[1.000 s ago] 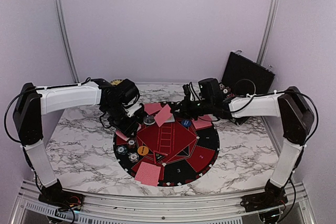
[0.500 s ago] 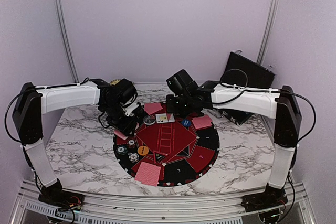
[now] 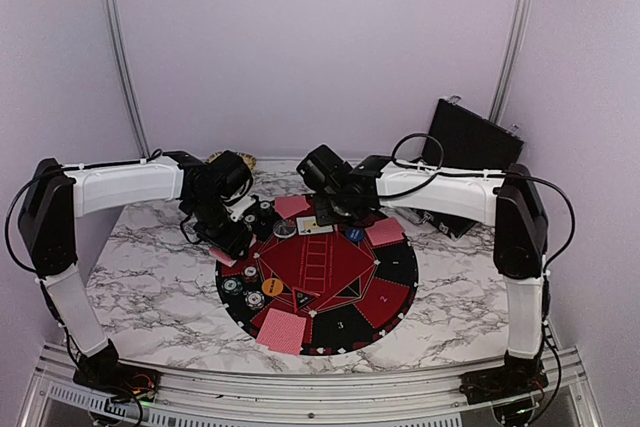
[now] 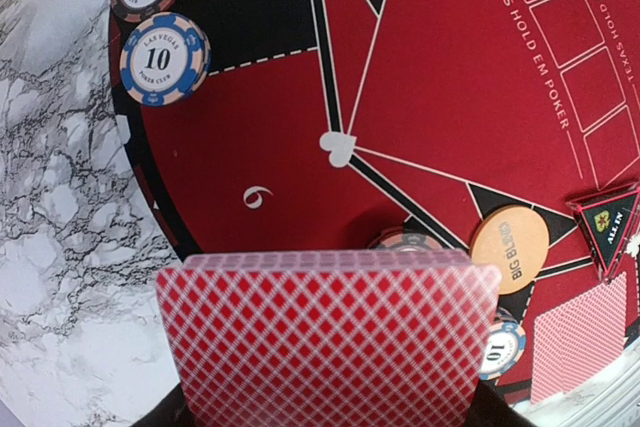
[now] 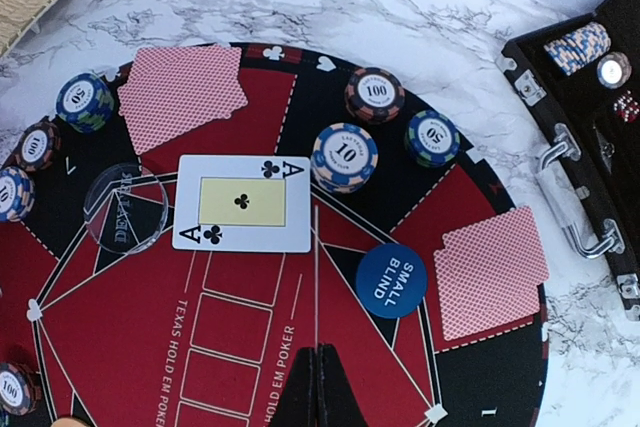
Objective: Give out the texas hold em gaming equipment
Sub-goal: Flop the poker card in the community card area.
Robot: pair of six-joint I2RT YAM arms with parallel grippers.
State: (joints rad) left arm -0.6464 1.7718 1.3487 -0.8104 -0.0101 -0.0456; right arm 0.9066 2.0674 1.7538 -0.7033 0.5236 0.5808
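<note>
- Right pincer (image 5: pixel 320 359) has swung from the 2 o'clock side of the mat (image 3: pixel 395 269) to its 12 o'clock edge. The card it carried tilted a second ago is still held, and another lies flat and face up: the ace of clubs (image 5: pixel 243 203). The jaws hang above it, closed on the held card.
- Left pincer (image 3: pixel 228 239) has drawn slightly outward at 10 o'clock. It is partly closed on a thick deck of red-backed cards (image 4: pixel 325 342), held upright by its lower edge.
- Nearest the bases, at 6 o'clock, face-down cards (image 3: pixel 281 330) lie on the mat's rim.
- At 8 o'clock sit chips (image 3: pixel 232 285) and the orange disc (image 3: pixel 272 287).
- Farther off, the clear disc (image 5: pixel 125 219) lies just beside the ace, with the blue disc (image 5: pixel 391 285) toward 1 o'clock.
- Beyond the mat at 2 o'clock, the black case (image 3: pixel 470 142) stands on the desk (image 3: pixel 150 287).
- By my judgement the ace is dealt, and the right pincer's card is the next piece awaiting a seat, likely beside the ace.
</note>
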